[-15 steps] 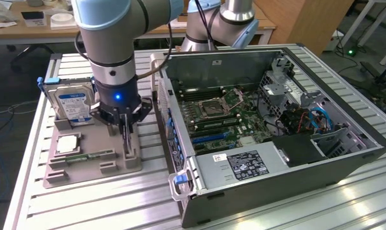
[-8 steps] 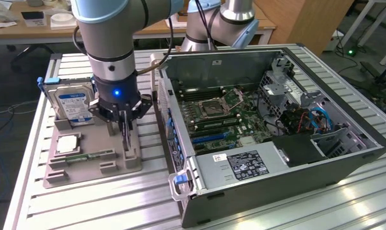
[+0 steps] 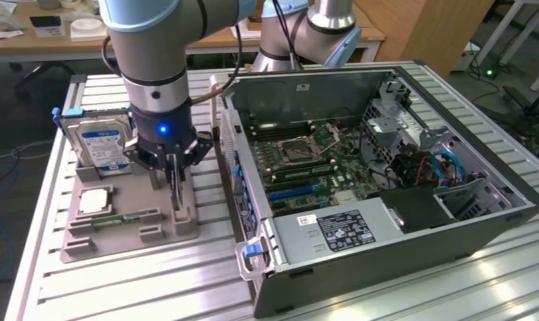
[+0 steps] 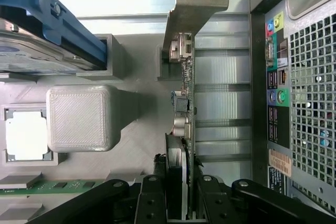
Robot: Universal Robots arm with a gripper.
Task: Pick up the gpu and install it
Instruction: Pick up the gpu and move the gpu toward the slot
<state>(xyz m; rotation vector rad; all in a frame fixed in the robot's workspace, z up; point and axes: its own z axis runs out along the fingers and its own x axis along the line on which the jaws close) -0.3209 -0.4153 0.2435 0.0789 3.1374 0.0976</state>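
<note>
One gpu (image 3: 176, 195), one hard drive (image 3: 101, 144), one memory stick (image 3: 127, 218) and one processor (image 3: 93, 200) are sitting in one grey tray (image 3: 109, 242). One open computer case (image 3: 412, 249) is lying on the counter (image 3: 118, 289).

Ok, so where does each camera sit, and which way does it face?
Exterior view: off the arm, raised, looking down at the tray and open computer case; the arm and gripper show.
Wrist view: on the wrist, looking along the fingers clamped on the gpu.
Shared: gpu, hard drive, tray, computer case.

Claw (image 3: 173, 175) around upright gpu (image 3: 178, 200), grey tray (image 3: 100, 242)
</note>
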